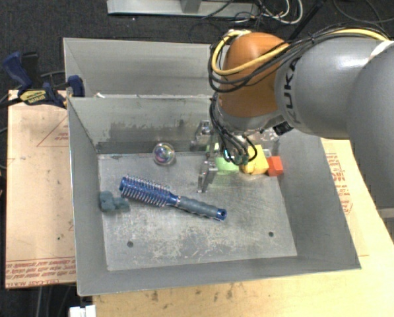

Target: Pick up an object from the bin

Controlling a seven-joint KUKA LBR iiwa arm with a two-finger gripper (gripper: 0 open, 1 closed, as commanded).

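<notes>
Fingers [206,176] of the gripper [204,157] are standing spread with nothing between them, hanging low at about one o'clock from the bin's [183,246] middle. Nearest us, a blue hairbrush [170,199] is lying across the floor, with a grey-blue lump [112,203] near its nine o'clock end. Farther back, a green piece [228,164] is sitting just beside the gripper at three o'clock, and a yellow piece [251,167] and an orange block [274,166] are crowding it in a row. Farthest, a shiny ball [164,154] is resting at eleven o'clock. We are judging that closing here is risking bare floor, or a finger knocking the crowded three apart. We are counting one of each, six things.
</notes>
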